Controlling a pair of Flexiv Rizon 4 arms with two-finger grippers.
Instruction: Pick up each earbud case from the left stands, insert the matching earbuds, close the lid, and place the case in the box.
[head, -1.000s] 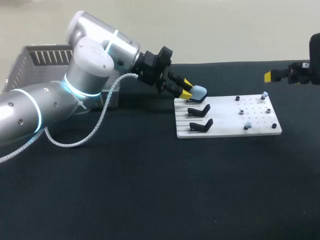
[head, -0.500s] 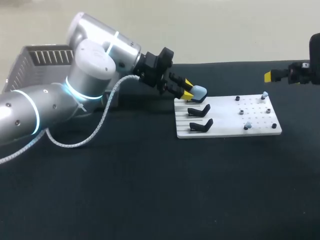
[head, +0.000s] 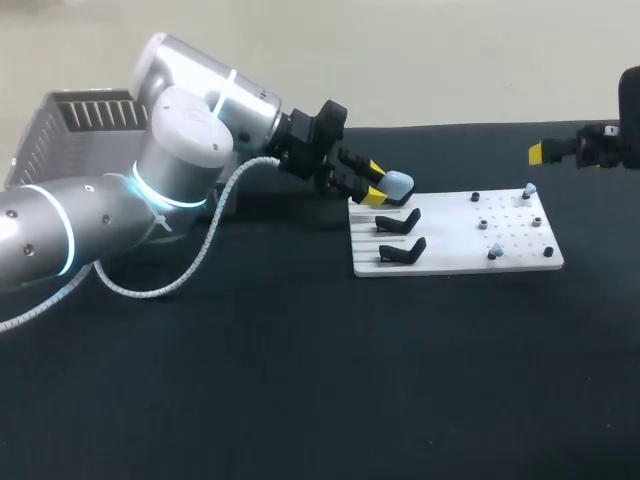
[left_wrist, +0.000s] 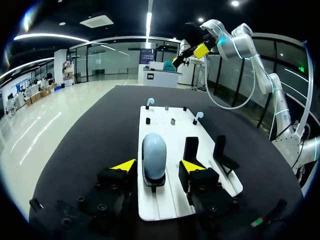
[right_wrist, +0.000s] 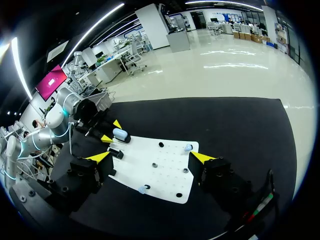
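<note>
Pale blue and rounded, the case (head: 399, 185) sits with its lid shut on the farthest of three black stands, at the far left corner of a white board (head: 455, 263) on the black table (head: 300, 380); the two other stands (head: 399, 221) are just beside it, towards the robot. The left arm comes in low from the left, and the left fingers (head: 374, 190) flank the case; in the left wrist view the case (left_wrist: 153, 155) lies between the yellow tips (left_wrist: 125, 165) with a narrow gap showing on each side, so the fingers are parted and hold nothing. Two pale blue earbuds (head: 528, 189) stand on pegs at the board's right end, one at the far edge and one at the near edge (head: 494, 254), among small black pegs. The right fingers (head: 540, 153) hang above the table's far right edge, well apart from the board; the right wrist view shows them (right_wrist: 99, 156) spread wide with nothing between them, looking down over the board (right_wrist: 165, 172) and the case (right_wrist: 120, 134). The grey slatted box (head: 90, 112) stands at the table's far left, behind the left arm.
</note>
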